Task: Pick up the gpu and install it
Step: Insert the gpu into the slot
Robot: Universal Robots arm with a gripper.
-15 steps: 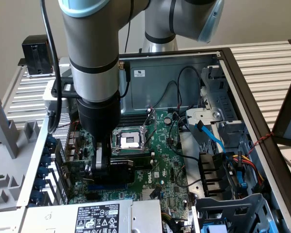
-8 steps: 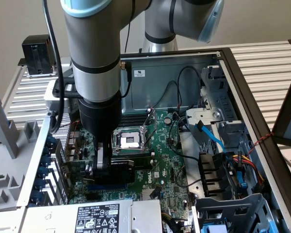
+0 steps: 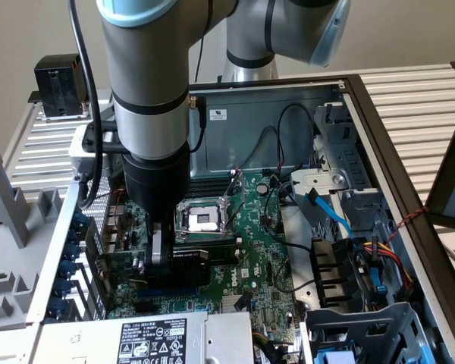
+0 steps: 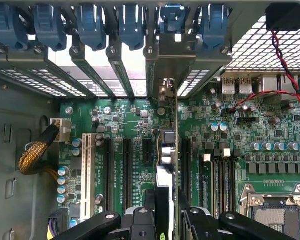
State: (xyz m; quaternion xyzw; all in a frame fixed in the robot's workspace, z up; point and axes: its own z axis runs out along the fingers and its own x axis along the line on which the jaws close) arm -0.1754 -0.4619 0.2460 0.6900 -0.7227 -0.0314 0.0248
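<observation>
Inside the open case [image 3: 381, 144], my gripper [image 3: 158, 264] is clamped on the gpu [image 4: 168, 150]. I hold it on edge over the motherboard [image 4: 135, 117], with its metal end reaching the back of the case under the row of blue clips [image 4: 92, 27].

In the wrist view the card stands between two black slots [image 4: 126, 165]. The card itself hides the slot beneath it, so I cannot tell whether its contacts have entered.

I judge this to be the seating step. Doing it well means keeping the card upright and parallel to the slot. The bracket should slide down its own gap without catching the neighbouring blanks [image 4: 115, 70]. The push should be even, so that neither end goes down first. A tilt here would probably jam the edge or strain the board.

Room is tight. The cpu socket [image 3: 205, 220] lies just beside my gripper on the exterior view's right. A red-and-black wire [image 4: 285, 55] crosses one corner of the board. Blue cables [image 3: 330, 211] loop further to the exterior view's right, well apart from the card. The power supply [image 3: 155, 334] fills the near end.

The board is hard and crowded with small parts, leaving little bare surface to rest on. The case lies on a slatted table [image 3: 417, 98].
</observation>
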